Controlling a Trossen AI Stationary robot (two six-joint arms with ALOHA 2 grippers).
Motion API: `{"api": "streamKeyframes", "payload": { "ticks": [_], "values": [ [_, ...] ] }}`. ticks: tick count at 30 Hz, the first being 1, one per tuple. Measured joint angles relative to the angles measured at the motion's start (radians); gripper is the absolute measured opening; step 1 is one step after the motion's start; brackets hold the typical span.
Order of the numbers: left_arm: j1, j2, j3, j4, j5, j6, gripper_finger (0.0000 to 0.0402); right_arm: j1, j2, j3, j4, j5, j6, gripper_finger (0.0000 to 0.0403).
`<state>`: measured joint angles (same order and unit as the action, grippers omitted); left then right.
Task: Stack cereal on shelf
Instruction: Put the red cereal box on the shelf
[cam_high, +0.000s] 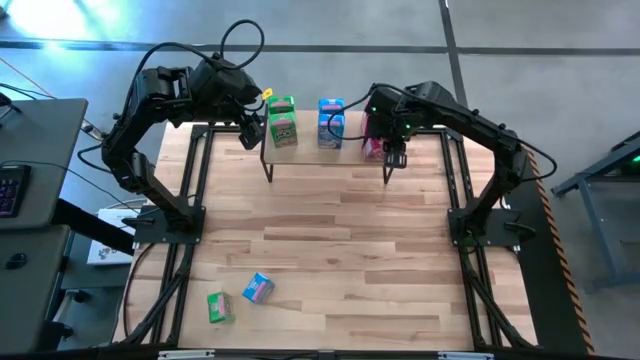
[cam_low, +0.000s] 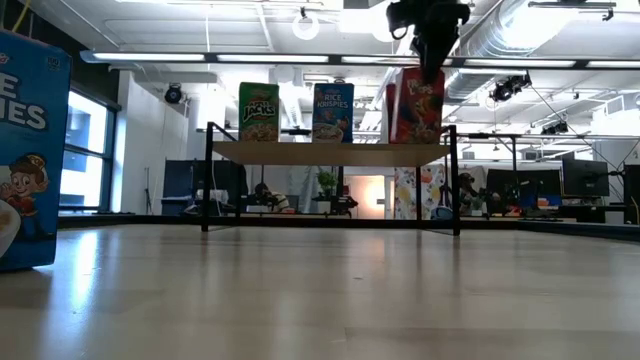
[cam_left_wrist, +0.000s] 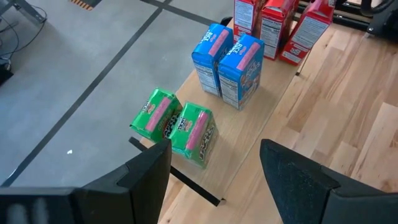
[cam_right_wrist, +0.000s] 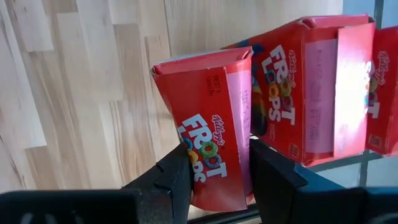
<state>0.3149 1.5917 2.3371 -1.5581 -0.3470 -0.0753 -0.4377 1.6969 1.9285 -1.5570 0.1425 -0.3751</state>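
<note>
Shelf (cam_high: 325, 160): light plank on thin black legs, standing on the table (cam_high: 330, 250) at its far edge; every place below is given from it.
Left gripper (cam_high: 250, 132): high above the table, just left of the shelf's left end, fingers (cam_left_wrist: 146, 177) spread apart, nothing between them.
Green boxes (cam_left_wrist: 175, 125): two on the shelf's left part, upright, side by side and touching; green card with pink side panels.
Blue boxes (cam_left_wrist: 228, 59): two at the shelf's middle, upright, touching each other, apart from the green pair; blue card, pink side panels, "Rice Krispies" print in the low view.
Red boxes (cam_left_wrist: 280, 25): three at the shelf's right part. Two stand on the plank close together.
Third red box (cam_right_wrist: 208, 127): "Froot Loops" print, pink side panel, at the shelf's near right edge, tilted, beside the other two; whether its base rests on the plank cannot be told.
Right gripper (cam_right_wrist: 217, 171): over the shelf's right end, fingers pinching the third red box at its upper end.
Loose green box (cam_high: 220, 306): standing upright on the table well in front of the shelf, towards the left.
Loose blue box (cam_high: 258, 288): standing upright just right of the loose green one, also well in front of the shelf.
</note>
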Motion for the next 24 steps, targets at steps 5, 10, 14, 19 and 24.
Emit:
{"api": "streamKeyframes", "payload": {
  "ticks": [5,10,14,19,24],
  "values": [
    [0.0,0.0,0.0,0.0,0.0,0.0,0.0237,0.0,0.004,0.0,0.023,-0.005,0.0,0.0129],
    [0.0,0.0,0.0,0.0,0.0,0.0,0.0237,0.0,0.005,0.0,0.032,-0.006,0.0,0.0129],
    [0.0,0.0,0.0,0.0,0.0,0.0,0.0237,0.0,0.005,0.0,0.037,-0.009,0.0,0.0129],
    [0.0,0.0,0.0,0.0,0.0,0.0,0.0237,0.0,0.005,0.0,0.037,-0.01,-0.003,0.013],
    [0.0,0.0,0.0,0.0,0.0,0.0,0.0237,0.0,0.005,0.0,0.04,-0.008,-0.001,0.016]
  ]
}}
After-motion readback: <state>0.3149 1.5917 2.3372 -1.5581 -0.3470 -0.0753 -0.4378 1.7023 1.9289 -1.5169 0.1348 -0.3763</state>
